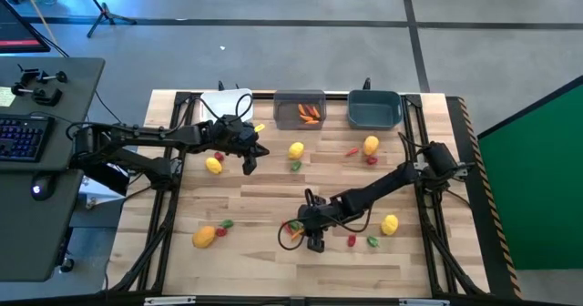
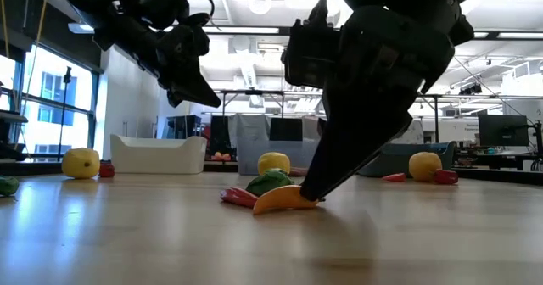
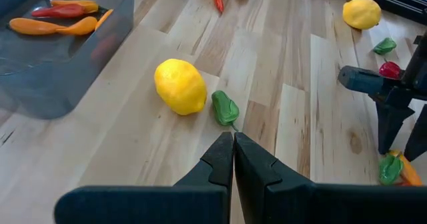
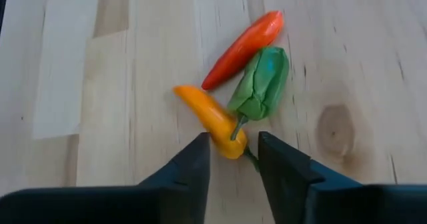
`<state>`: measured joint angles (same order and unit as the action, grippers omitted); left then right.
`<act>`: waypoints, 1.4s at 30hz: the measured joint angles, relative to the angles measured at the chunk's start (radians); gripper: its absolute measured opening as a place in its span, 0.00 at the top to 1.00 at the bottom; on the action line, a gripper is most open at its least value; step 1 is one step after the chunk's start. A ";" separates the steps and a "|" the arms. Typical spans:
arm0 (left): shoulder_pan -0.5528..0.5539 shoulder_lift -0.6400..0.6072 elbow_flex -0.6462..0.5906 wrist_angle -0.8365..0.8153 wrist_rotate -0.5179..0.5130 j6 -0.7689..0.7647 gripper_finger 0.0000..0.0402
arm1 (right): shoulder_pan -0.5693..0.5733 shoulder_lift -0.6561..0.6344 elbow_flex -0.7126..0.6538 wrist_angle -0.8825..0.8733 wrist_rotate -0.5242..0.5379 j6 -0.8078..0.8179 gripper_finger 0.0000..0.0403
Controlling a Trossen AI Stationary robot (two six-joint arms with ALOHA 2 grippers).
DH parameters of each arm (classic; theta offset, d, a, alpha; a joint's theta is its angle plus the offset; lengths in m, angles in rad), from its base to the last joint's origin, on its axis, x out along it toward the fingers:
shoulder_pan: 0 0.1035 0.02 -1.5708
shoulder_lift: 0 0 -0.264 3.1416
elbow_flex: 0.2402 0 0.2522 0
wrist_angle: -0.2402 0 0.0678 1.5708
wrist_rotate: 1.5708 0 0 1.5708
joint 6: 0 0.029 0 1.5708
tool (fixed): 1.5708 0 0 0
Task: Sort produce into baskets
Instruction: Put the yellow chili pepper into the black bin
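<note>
Right fingers [image 4: 231,159] parted narrowly, straddling orange pepper [image 4: 212,121] low on bench [image 4: 100,84], tips down to pinch it clear of green piece [image 4: 261,83] and red chili [image 4: 243,40] touching it. Grey bin [image 1: 300,108] already holds orange ones: likely destination. Left fingers [image 3: 233,159] closed, empty, hovering near lemon [image 3: 180,86].

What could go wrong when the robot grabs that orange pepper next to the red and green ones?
The right gripper is open around the end of the orange pepper, but the green pepper and red pepper touch it. Closing might pinch the green one's stem too, or nudge both aside. It is only around the pepper's stem end, so the pepper might slip out on the way to the grey bin. The left gripper is shut, hovering near a lemon.
</note>
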<state>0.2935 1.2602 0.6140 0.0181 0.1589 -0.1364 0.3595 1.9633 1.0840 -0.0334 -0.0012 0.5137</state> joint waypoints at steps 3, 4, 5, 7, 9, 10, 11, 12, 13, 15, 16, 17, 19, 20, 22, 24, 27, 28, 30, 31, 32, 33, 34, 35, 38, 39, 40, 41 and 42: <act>0.000 0.000 0.000 0.000 0.000 0.001 1.00 | -0.002 0.001 0.000 0.000 -0.051 0.003 0.82; 0.000 0.000 0.000 0.000 0.000 0.001 1.00 | -0.002 0.001 0.000 -0.002 -0.076 0.009 0.86; 0.000 0.000 0.000 0.000 0.000 0.002 1.00 | -0.001 0.001 0.000 -0.004 -0.107 0.020 0.91; 0.000 0.000 0.000 0.000 0.000 0.008 1.00 | -0.005 -0.003 -0.001 -0.012 -0.174 0.043 0.97; 0.000 0.000 0.000 0.000 0.000 0.009 1.00 | -0.009 -0.017 -0.002 -0.018 -0.252 0.095 0.97; 0.000 0.000 0.000 0.000 0.000 0.009 1.00 | -0.013 -0.028 -0.002 -0.020 -0.288 0.116 0.97; 0.000 0.000 0.000 0.001 0.000 0.009 1.00 | -0.014 -0.047 -0.002 -0.018 -0.321 0.133 0.97; 0.000 0.000 0.000 0.002 0.000 0.009 1.00 | -0.015 -0.068 -0.002 -0.019 -0.346 0.141 0.98; 0.000 0.000 0.000 0.001 0.000 0.010 1.00 | -0.018 -0.093 -0.002 -0.019 -0.363 0.143 0.99; 0.000 0.000 0.000 0.002 -0.006 0.010 1.00 | -0.028 -0.160 -0.002 -0.047 -0.371 0.144 0.99; 0.000 0.000 0.000 0.003 -0.012 0.010 1.00 | -0.041 -0.201 -0.002 -0.073 -0.374 0.148 0.99; 0.001 0.000 0.000 0.005 -0.014 0.010 1.00 | -0.059 -0.243 -0.002 -0.111 -0.365 0.152 0.99; 0.002 0.000 0.000 0.015 -0.019 0.009 1.00 | -0.113 -0.328 -0.002 -0.194 -0.333 0.140 0.99; 0.002 0.000 0.000 0.024 -0.021 0.007 1.00 | -0.146 -0.367 -0.002 -0.237 -0.306 0.130 1.00; 0.002 0.000 0.000 0.048 -0.026 -0.003 1.00 | -0.226 -0.445 -0.002 -0.321 -0.261 0.096 0.99; 0.002 0.000 0.000 0.072 -0.026 -0.009 1.00 | -0.323 -0.503 -0.002 -0.384 -0.235 0.063 1.00; 0.002 0.000 0.000 0.102 -0.035 -0.023 1.00 | -0.473 -0.539 -0.002 -0.402 -0.201 -0.001 1.00; 0.002 0.000 0.000 0.108 -0.040 -0.034 1.00 | -0.521 -0.540 -0.002 -0.397 -0.190 -0.023 1.00; 0.002 0.000 0.000 0.113 -0.058 -0.047 1.00 | -0.604 -0.535 -0.002 -0.378 -0.173 -0.062 1.00; 0.002 0.000 0.000 0.111 -0.068 -0.054 1.00 | -0.642 -0.526 -0.001 -0.366 -0.165 -0.081 1.00; 0.002 0.000 0.000 0.112 -0.075 -0.057 1.00 | -0.679 -0.516 -0.001 -0.355 -0.159 -0.101 1.00; 0.002 0.000 0.000 0.112 -0.079 -0.061 1.00 | -0.715 -0.501 -0.001 -0.344 -0.150 -0.120 1.00; 0.002 0.000 0.000 0.112 -0.084 -0.062 1.00 | -0.748 -0.484 -0.001 -0.322 -0.142 -0.135 1.00; 0.002 0.000 0.000 0.112 -0.088 -0.064 1.00 | -0.784 -0.468 -0.001 -0.300 -0.126 -0.151 1.00; 0.002 0.000 0.000 0.111 -0.094 -0.072 1.00 | -0.881 -0.405 -0.001 -0.225 -0.118 -0.180 1.00; 0.003 0.000 0.000 0.111 -0.094 -0.071 1.00 | -0.908 -0.378 -0.001 -0.201 -0.118 -0.180 1.00; 0.003 0.000 0.000 0.111 -0.094 -0.071 1.00 | -0.932 -0.351 -0.001 -0.180 -0.123 -0.177 1.00; 0.003 0.000 0.000 0.111 -0.097 -0.071 1.00 | -0.951 -0.323 0.000 -0.159 -0.131 -0.174 1.00; 0.004 0.000 0.000 0.111 -0.104 -0.071 1.00 | -0.966 -0.295 0.009 -0.152 -0.141 -0.174 1.00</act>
<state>0.2974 1.2602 0.6140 0.1287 0.0551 -0.2079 -0.6068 1.6680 1.0931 -0.1852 -0.1418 0.3393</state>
